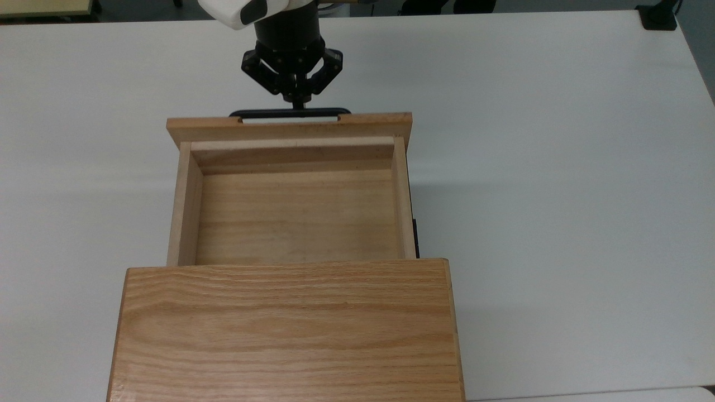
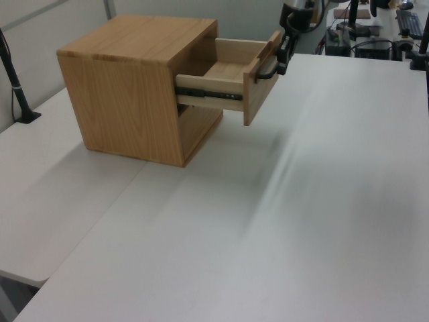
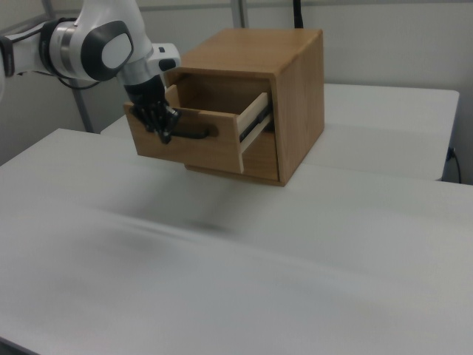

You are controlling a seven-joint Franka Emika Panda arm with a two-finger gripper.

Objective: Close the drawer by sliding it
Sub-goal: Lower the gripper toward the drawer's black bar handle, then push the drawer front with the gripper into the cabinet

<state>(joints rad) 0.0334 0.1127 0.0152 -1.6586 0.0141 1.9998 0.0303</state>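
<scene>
The drawer [image 1: 290,195] stands in the middle of the top view, partly pulled out of the oak cabinet [image 1: 287,329], which fills the lower part of the frame. Its front panel [image 1: 289,128] faces the upper edge, and the thin black handle [image 1: 289,113] lies just above this panel. The gripper [image 1: 296,103] comes down from the top centre of the top view, and its tip touches the middle of the handle. Its fingers look pressed together into one narrow point, and I do not see them pinching the bar. In the right view the gripper [image 3: 167,133] sits at the left of the frame against the drawer front, on the handle [image 3: 194,134].

I judge that the pushing step is in hand, because a good part of the drawer is not yet inside. The next move calls for a straight push toward the cabinet, along the side rails [image 2: 211,98], with the contact kept on the centre of the handle so the drawer does not twist or jam.
</scene>
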